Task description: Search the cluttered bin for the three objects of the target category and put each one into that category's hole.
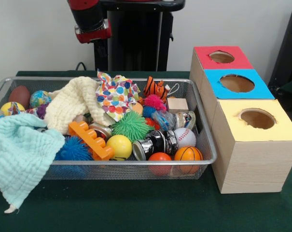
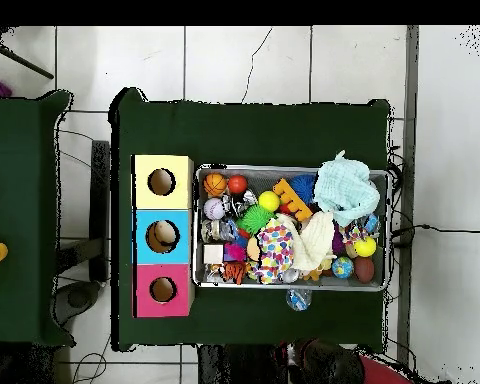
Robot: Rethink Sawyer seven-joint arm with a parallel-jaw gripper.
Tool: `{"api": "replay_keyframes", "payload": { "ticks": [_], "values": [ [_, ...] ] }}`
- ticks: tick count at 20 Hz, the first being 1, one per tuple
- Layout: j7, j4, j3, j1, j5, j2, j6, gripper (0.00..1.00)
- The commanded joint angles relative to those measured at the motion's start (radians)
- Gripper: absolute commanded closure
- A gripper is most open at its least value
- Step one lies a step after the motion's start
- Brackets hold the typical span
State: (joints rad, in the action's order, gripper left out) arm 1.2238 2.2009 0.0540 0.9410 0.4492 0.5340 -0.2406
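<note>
The cluttered bin, a silver wire-mesh basket [image 1: 136, 170], sits on the green table and is full of toys; it also shows in the overhead view [image 2: 386, 178]. To its right stand three wooden boxes with round holes in red [image 1: 220, 57], blue [image 1: 237, 83] and yellow [image 1: 257, 118] tops. In the bin lie a basketball [image 1: 188, 154], a baseball [image 1: 185, 137], an orange ball [image 1: 160, 158], a yellow ball [image 1: 119, 146], a green spiky ball [image 1: 131, 125] and metal cans [image 1: 155, 141]. My arm's red-and-black end [image 1: 93, 33] hangs beyond the bin's far side, holding nothing I can see.
A mint cloth [image 1: 20, 154] drapes over the bin's near left rim. A cream cloth [image 1: 73, 104], a dotted cloth [image 1: 116, 94], an orange plastic toy [image 1: 90, 139], a tiger plush [image 1: 155, 88] and a wooden block [image 1: 177, 104] lie among the balls. The black pedestal [image 1: 136, 38] stands behind.
</note>
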Motion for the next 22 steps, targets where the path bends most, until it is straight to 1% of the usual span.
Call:
{"api": "replay_keyframes", "payload": {
  "ticks": [1,4,7,8,11,18,22],
  "values": [
    [0.222,-0.144,0.007,0.012,-0.064,-0.116,0.093,1.00],
    [0.238,-0.153,-0.007,0.019,-0.077,-0.150,0.122,1.00],
    [0.258,-0.162,-0.030,0.014,-0.091,-0.166,0.155,1.00],
    [0.258,-0.168,-0.039,0.013,-0.099,-0.169,0.148,1.00],
    [0.247,-0.163,-0.054,0.034,-0.102,-0.160,0.152,1.00],
    [0.245,-0.114,-0.077,0.085,-0.082,-0.133,0.217,1.00],
    [0.222,-0.114,-0.068,0.090,-0.079,-0.119,0.202,1.00]
  ]
}}
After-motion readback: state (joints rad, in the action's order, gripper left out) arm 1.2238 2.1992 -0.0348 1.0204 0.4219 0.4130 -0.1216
